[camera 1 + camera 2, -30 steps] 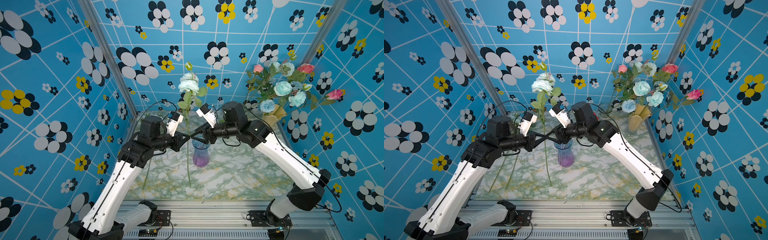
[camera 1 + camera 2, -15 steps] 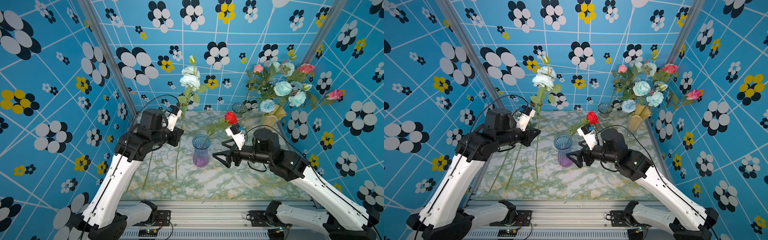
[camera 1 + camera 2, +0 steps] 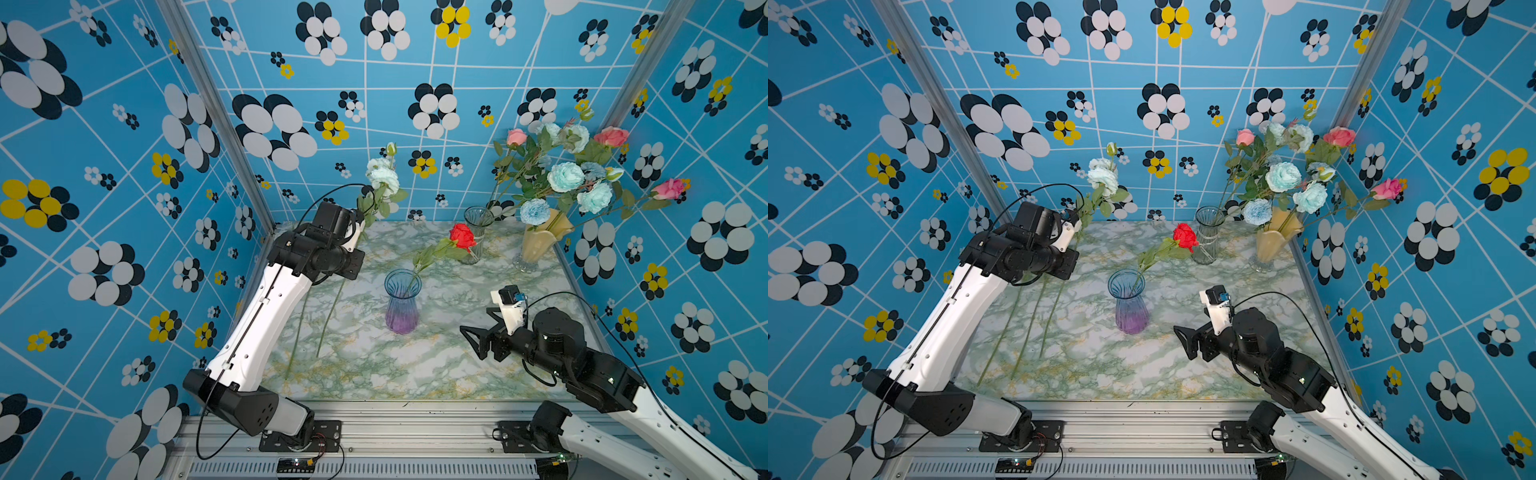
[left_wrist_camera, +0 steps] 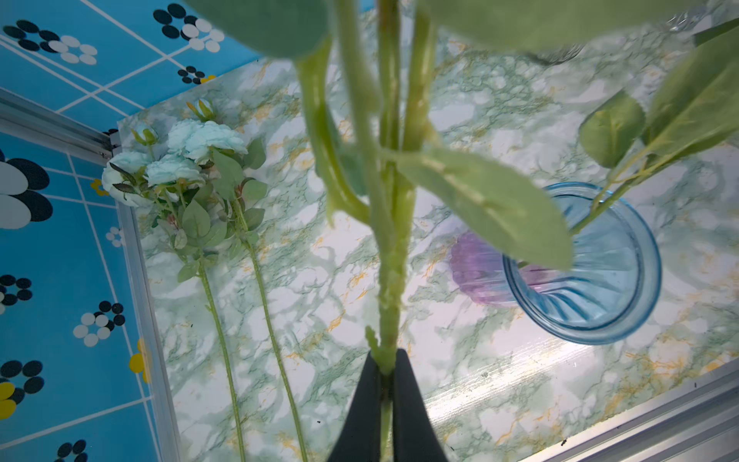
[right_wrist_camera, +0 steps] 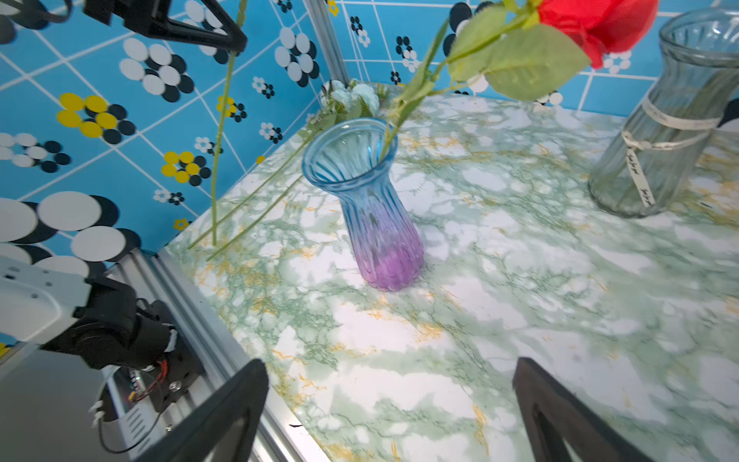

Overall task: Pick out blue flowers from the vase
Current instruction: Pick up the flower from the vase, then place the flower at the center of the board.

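Note:
The blue-to-purple glass vase (image 3: pixel 401 305) (image 5: pixel 368 200) stands mid-table with only a red rose (image 3: pixel 462 236) leaning out of it. My left gripper (image 4: pixel 386 362) (image 5: pixel 236 42) is shut on the green stem of a blue flower (image 3: pixel 383 179) (image 3: pixel 1104 183), held upright to the left of the vase with the stem's end hanging just above the table. Two more blue flowers (image 4: pixel 180 160) lie flat along the table's left edge, their stems (image 3: pixel 1030 332) pointing forward. My right gripper (image 3: pixel 478 330) (image 5: pixel 390 376) hovers open and holds nothing, well above the table at the front right of the vase.
A yellow vase (image 3: pixel 540 245) at the back right holds a bouquet of blue blooms (image 3: pixel 563 176) and pink roses. A clear grey glass vase (image 3: pixel 478 232) stands beside it behind the rose. Patterned walls close in on three sides; a metal rail (image 3: pixel 374 428) runs along the front.
My right gripper let go, opened wide and drew back from the vase to the front right. My left gripper carried the blue flower away from the vase to the left.

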`<action>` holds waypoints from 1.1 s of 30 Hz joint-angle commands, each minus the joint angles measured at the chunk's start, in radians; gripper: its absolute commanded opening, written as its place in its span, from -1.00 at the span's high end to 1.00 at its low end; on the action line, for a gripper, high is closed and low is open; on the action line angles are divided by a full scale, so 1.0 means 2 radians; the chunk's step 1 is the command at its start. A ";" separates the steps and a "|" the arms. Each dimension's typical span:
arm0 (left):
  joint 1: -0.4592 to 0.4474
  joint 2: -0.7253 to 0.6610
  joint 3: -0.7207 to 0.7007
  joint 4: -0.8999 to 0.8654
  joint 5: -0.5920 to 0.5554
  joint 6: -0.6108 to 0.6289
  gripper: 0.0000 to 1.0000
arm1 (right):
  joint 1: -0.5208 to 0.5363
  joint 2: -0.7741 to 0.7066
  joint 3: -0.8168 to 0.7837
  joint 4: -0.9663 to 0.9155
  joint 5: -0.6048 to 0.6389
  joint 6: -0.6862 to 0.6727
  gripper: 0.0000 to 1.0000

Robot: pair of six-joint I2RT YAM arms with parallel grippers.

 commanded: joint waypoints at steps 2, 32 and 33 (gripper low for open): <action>0.022 0.041 -0.002 -0.008 -0.015 0.018 1.00 | 0.001 -0.051 -0.049 0.006 0.084 0.012 -0.98; 0.125 0.294 -0.012 0.045 -0.033 0.019 1.00 | 0.000 -0.114 -0.134 0.058 0.084 0.005 -0.98; 0.129 0.298 -0.013 0.047 -0.038 0.021 1.00 | 0.000 -0.117 -0.135 0.058 0.085 0.006 -0.98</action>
